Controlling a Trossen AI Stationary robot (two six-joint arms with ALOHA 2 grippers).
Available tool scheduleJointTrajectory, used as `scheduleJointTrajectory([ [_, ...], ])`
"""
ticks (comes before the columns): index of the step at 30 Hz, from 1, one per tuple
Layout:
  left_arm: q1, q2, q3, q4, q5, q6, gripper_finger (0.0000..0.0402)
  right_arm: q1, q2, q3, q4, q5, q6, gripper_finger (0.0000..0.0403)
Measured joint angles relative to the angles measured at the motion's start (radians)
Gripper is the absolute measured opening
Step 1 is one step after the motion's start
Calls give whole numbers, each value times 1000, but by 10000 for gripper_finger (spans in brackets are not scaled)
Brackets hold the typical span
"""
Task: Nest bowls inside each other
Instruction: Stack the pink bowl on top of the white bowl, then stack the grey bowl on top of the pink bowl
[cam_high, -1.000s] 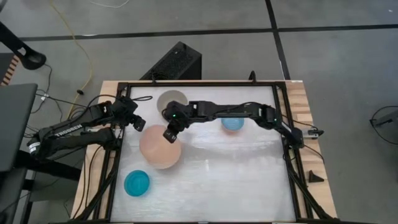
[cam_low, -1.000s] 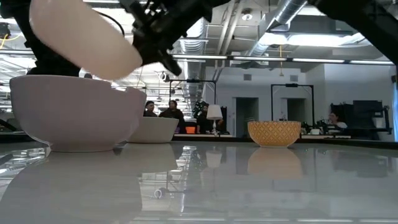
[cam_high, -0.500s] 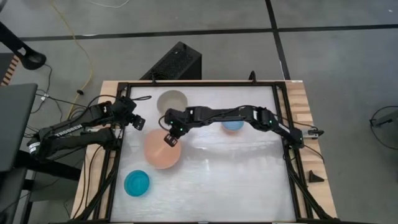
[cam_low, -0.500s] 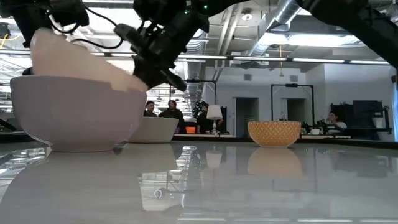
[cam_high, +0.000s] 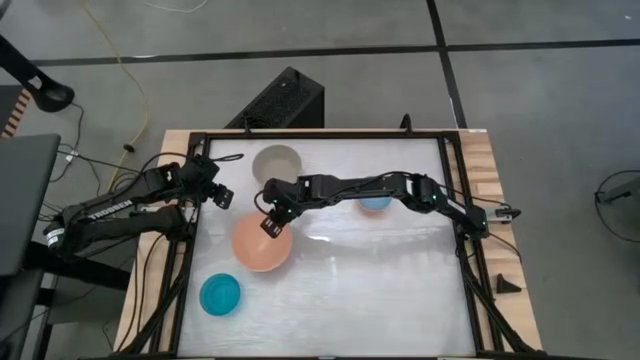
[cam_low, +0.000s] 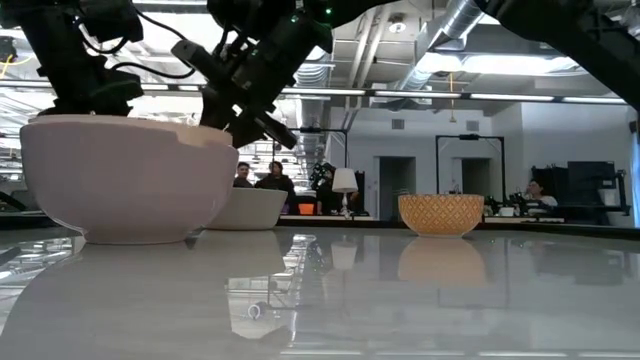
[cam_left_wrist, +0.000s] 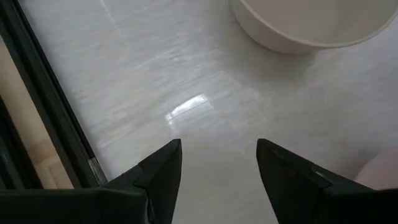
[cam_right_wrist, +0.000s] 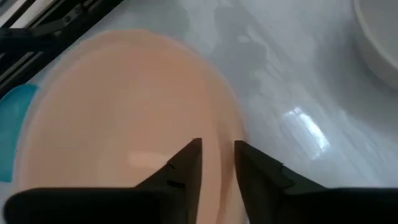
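Observation:
The large salmon-pink bowl (cam_high: 262, 242) stands upright at the table's left middle. In the low view it sits inside a large pale bowl (cam_low: 125, 190), and only its rim (cam_low: 120, 123) shows above that one. My right gripper (cam_right_wrist: 217, 163) is open at the salmon bowl's far rim, with one finger inside and one outside. The grey-beige bowl (cam_high: 277, 160) stands at the far edge. The light blue bowl (cam_high: 375, 202) is partly under my right arm, and the teal bowl (cam_high: 220, 294) is near left. My left gripper (cam_high: 222, 195) hovers open at the far left. My right gripper comes slanting down from the far right, its fingers across the salmon bowl's far rim (cam_right_wrist: 225, 134). A gap shows between the fingers, wider than the rim. Whether a finger touches the rim I cannot tell. The bowl rests level in the pale bowl.
A black frame (cam_high: 300, 133) runs round the white tabletop. My right arm (cam_high: 380, 185) stretches across the far half of the table. Bare tabletop (cam_high: 380, 280) lies to the near right. People sit far off in the room behind.
My right gripper has come down with the salmon bowl. The bowl was tilted above the pale bowl and now sits level inside it. In the low view the fingers have parted at the rim.

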Motion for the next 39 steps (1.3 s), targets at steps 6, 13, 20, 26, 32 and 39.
scheduleJointTrajectory([
  [6, 0, 0, 0, 0, 0, 1, 196, -25, -37, 0, -33, -68, -21, 187],
  [13, 0, 0, 0, 0, 1, 2, 196, -78, -97, 3, -46, -77, -40, 228],
  [20, -1, 0, 0, 0, 1, 2, 196, -151, -104, 1, -72, -208, -67, 226],
  [26, -1, 0, 0, -3, 2, 2, 196, -163, -101, 1, -110, -40, -83, 198],
  [32, -1, 0, -1, -3, 2, 2, 196, -244, -100, 1, -100, 110, -81, 185],
  [39, -1, 0, -1, -3, 2, 2, 196, -306, -95, -12, -97, 133, -82, 202],
])
